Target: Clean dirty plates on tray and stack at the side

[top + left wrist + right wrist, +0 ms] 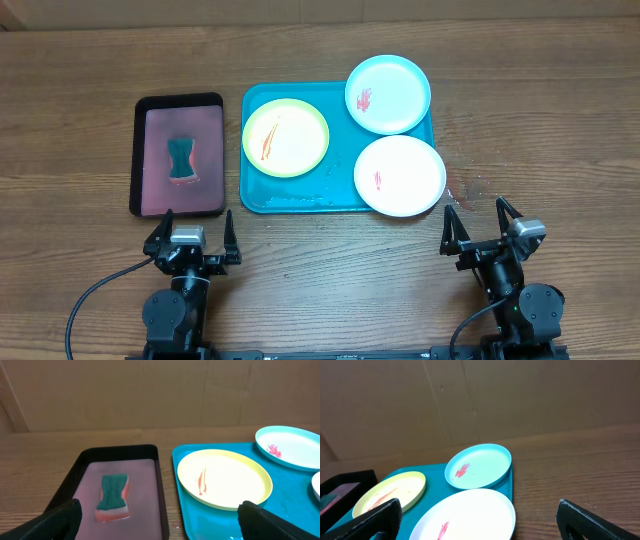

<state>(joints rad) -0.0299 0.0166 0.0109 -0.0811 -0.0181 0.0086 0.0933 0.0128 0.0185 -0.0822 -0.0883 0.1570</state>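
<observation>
Three plates lie on the teal tray (pixel 300 195): a yellow-green plate (pixel 286 137) at the left, a light blue plate (pixel 388 94) at the back right, a white plate (pixel 400 175) at the front right. Each has a red-orange smear. My left gripper (pixel 192 236) is open and empty, near the table's front edge, in front of the black tray. My right gripper (pixel 482 222) is open and empty, in front and right of the white plate. The left wrist view shows the yellow-green plate (pixel 225 478); the right wrist view shows the white plate (pixel 470 515) and blue plate (pixel 479 466).
A black-rimmed tray (pixel 180 155) with a pinkish inside stands left of the teal tray. A green and pink sponge (pixel 181 159) lies in it, also showing in the left wrist view (pixel 113 498). A cardboard wall stands behind the table.
</observation>
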